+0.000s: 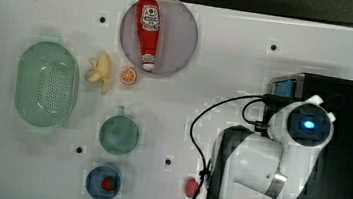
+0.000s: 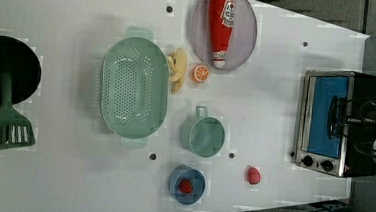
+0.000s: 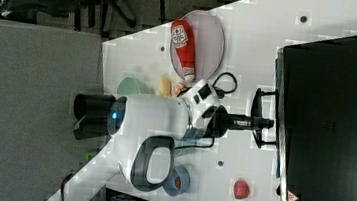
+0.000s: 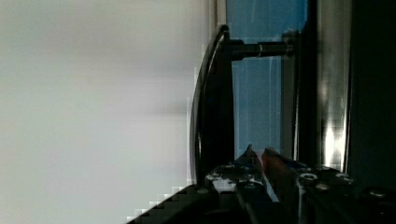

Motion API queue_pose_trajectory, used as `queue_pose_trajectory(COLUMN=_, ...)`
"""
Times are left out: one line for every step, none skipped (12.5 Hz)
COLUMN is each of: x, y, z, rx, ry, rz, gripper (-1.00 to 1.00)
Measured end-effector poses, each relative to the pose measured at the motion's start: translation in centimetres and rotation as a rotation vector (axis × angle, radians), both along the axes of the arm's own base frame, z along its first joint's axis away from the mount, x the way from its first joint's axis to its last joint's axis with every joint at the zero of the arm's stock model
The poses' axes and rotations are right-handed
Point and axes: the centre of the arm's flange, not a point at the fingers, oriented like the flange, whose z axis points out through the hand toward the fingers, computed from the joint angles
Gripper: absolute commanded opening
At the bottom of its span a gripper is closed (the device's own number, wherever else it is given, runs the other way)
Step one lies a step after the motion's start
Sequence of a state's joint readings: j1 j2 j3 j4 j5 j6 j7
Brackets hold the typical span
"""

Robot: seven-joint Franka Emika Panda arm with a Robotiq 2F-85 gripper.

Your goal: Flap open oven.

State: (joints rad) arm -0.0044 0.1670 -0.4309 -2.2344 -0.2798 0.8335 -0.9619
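Standing at the table's edge on the left view's right, the oven (image 2: 342, 124) faces the open table, so its door has room to fall forward. The blue glass door looks closed, flat in its silver frame. Its dark bar handle (image 4: 212, 102) stands off the glass on short posts, which leaves a gap for fingers. The gripper (image 3: 257, 123) is reaching straight at this handle, level with it, probably to hook or pinch the bar and pull. Its fingers are nearly together. The red strawberry (image 2: 253, 175) lies near the front of the oven, the green cup (image 2: 203, 133) further out.
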Motion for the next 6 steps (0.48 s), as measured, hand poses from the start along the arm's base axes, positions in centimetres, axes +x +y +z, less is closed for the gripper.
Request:
queue_pose_trajectory(x=0.2, y=0.9, z=-0.2, rx=-0.023, ry=0.008, rz=0.012, gripper=-0.65)
queue_pose_trajectory(x=0.3, y=1.8, z=-0.5, rx=-0.044, ry=0.013, rz=0.008, gripper=-0.65)
queue_pose_trajectory(x=0.6, y=2.7, z=-0.7, rx=-0.083, ry=0.022, rz=0.030, gripper=-0.65)
queue_pose_trajectory(x=0.9, y=3.7, z=-1.1, rx=-0.113, ry=0.024, rz=0.040, gripper=-0.65)
queue_pose_trajectory(x=1.1, y=4.9, z=-1.8, rx=-0.124, ry=0.026, rz=0.026, gripper=-0.65)
queue_pose_trajectory(x=1.4, y=6.3, z=-2.6, rx=-0.129, ry=0.028, rz=0.010, gripper=-0.65)
